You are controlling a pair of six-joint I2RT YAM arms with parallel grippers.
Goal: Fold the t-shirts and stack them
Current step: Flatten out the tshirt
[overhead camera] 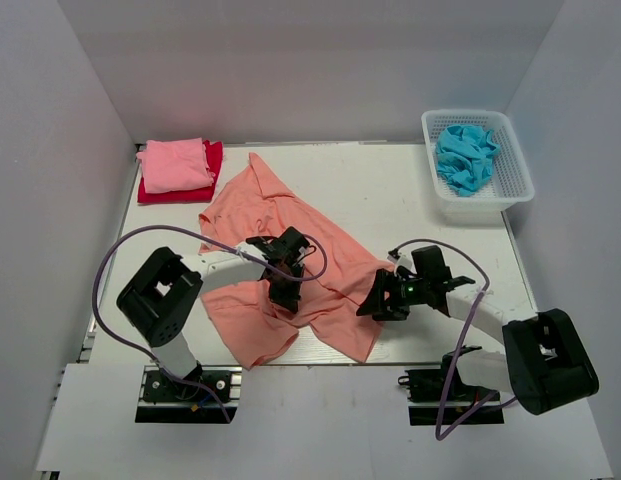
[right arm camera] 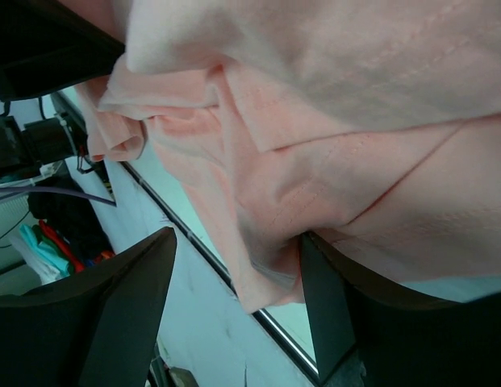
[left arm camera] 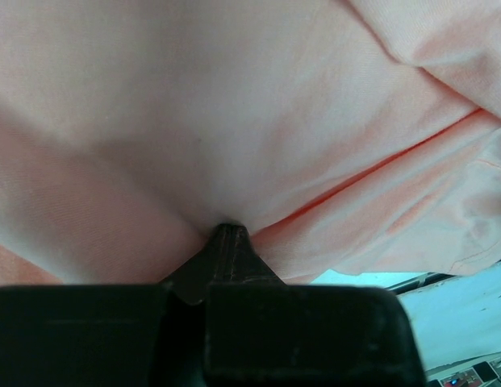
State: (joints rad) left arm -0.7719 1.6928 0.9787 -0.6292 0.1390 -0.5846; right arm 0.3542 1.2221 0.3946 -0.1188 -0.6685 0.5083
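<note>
The large salmon-orange t-shirt (overhead camera: 275,215) lies rumpled across the middle of the table. My left gripper (overhead camera: 286,298) sits on its middle, shut, with a fold of the salmon cloth (left arm camera: 234,121) pinched at the fingertips (left arm camera: 226,235). My right gripper (overhead camera: 367,306) is open at the shirt's near right edge. In the right wrist view a hemmed corner of the shirt (right arm camera: 266,274) hangs between its spread jaws (right arm camera: 238,238), touching the right finger (right arm camera: 331,306). A folded light pink shirt (overhead camera: 175,165) lies on a red one (overhead camera: 216,158) at the back left. A turquoise shirt (overhead camera: 465,157) lies crumpled in the basket.
The white lattice basket (overhead camera: 520,188) stands at the back right corner. White walls enclose the table on three sides. The table's front edge (overhead camera: 390,362) runs just near the shirt's hem, with the arm bases and cables below it.
</note>
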